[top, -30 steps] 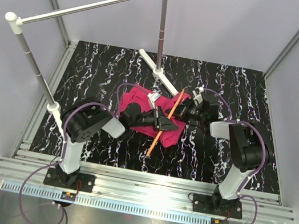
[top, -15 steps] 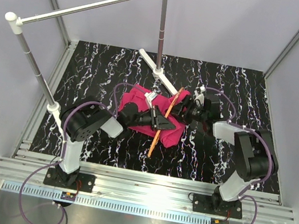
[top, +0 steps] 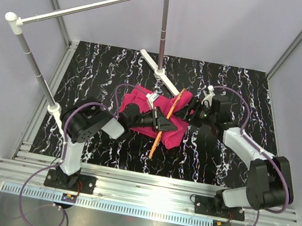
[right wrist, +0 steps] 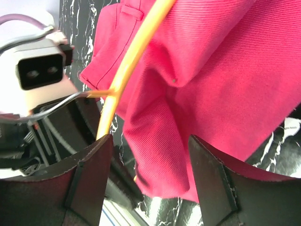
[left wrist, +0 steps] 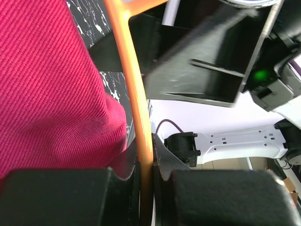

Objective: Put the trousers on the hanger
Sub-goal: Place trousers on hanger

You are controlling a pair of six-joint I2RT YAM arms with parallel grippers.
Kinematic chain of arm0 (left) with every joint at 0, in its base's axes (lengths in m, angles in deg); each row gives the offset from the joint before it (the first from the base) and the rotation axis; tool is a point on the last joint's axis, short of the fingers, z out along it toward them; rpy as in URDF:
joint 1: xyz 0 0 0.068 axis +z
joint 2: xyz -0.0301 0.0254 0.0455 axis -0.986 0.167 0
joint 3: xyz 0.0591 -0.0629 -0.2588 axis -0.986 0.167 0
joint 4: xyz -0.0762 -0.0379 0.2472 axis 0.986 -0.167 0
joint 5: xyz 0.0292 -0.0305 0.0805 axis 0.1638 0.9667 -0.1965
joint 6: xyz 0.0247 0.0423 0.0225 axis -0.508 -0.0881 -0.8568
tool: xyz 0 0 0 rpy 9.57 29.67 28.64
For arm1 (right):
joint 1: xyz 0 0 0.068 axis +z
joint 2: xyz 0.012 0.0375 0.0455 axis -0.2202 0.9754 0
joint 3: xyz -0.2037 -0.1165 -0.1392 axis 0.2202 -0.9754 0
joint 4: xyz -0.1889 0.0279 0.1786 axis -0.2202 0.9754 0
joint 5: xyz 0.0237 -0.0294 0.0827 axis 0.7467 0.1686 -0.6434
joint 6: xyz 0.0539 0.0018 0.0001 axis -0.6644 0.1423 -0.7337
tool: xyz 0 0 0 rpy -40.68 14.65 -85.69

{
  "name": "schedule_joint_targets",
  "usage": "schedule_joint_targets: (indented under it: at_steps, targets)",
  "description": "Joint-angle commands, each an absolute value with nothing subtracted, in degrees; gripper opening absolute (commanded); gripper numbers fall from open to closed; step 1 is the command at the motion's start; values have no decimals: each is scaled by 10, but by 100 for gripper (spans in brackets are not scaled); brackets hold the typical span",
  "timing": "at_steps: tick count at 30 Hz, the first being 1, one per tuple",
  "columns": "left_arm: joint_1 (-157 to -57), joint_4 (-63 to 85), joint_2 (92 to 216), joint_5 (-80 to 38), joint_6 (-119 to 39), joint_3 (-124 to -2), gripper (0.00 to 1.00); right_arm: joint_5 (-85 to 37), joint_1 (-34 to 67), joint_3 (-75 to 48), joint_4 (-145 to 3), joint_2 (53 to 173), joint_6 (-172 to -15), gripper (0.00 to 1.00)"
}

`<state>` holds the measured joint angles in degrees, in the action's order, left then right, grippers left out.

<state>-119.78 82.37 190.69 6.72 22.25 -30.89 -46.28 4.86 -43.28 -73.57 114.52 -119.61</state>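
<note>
The magenta trousers (top: 150,108) lie crumpled mid-table, and in the right wrist view the trousers (right wrist: 211,70) fill most of the frame. The orange hanger (top: 159,135) slants across them, its upper end near the right gripper. My left gripper (top: 163,124) is shut on the hanger's bar (left wrist: 134,94), which runs up between its jaws (left wrist: 146,160), with pink cloth (left wrist: 47,94) to the left. My right gripper (top: 190,112) is open at the trousers' right edge. A fold of cloth hangs loose between its spread fingers (right wrist: 150,155), with the hanger (right wrist: 127,70) by the left finger.
A silver rail (top: 93,6) with white end caps spans the back left on two posts. One post's white foot (top: 161,72) stands just behind the trousers. The black marbled tabletop (top: 219,160) is walled on three sides.
The right gripper's jaws have opened, and its elbow has swung out to the right. The left gripper and the hanger have stayed almost still.
</note>
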Motion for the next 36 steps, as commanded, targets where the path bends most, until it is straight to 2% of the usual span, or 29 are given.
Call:
schedule_joint_targets:
  at_steps: [1, 9, 19, 25, 28, 33, 36]
  targets:
    - [-1193, 1047, 1909, 68, 216, -322, 0, -439, 54, -421, -696, 1101, -1169, 72]
    - [-1193, 1046, 1919, 60, 214, -314, 0, -471, 54, -394, -751, 1114, -1196, 72]
    - [-1212, 1047, 1931, 55, 212, -319, 0, -501, 63, -376, -838, 1187, -1245, 70]
    - [-1222, 1046, 1940, 54, 211, -322, 0, -509, 71, -374, -858, 1202, -1251, 66]
    - [-1225, 1047, 1946, 55, 215, -326, 0, -508, 73, -373, -857, 1198, -1250, 60]
    - [-1235, 1046, 1958, 62, 225, -341, 0, -516, 74, -364, -848, 1205, -1237, 41]
    - [-1240, 1046, 1965, 62, 228, -341, 0, -530, 74, -364, -856, 1211, -1241, 33]
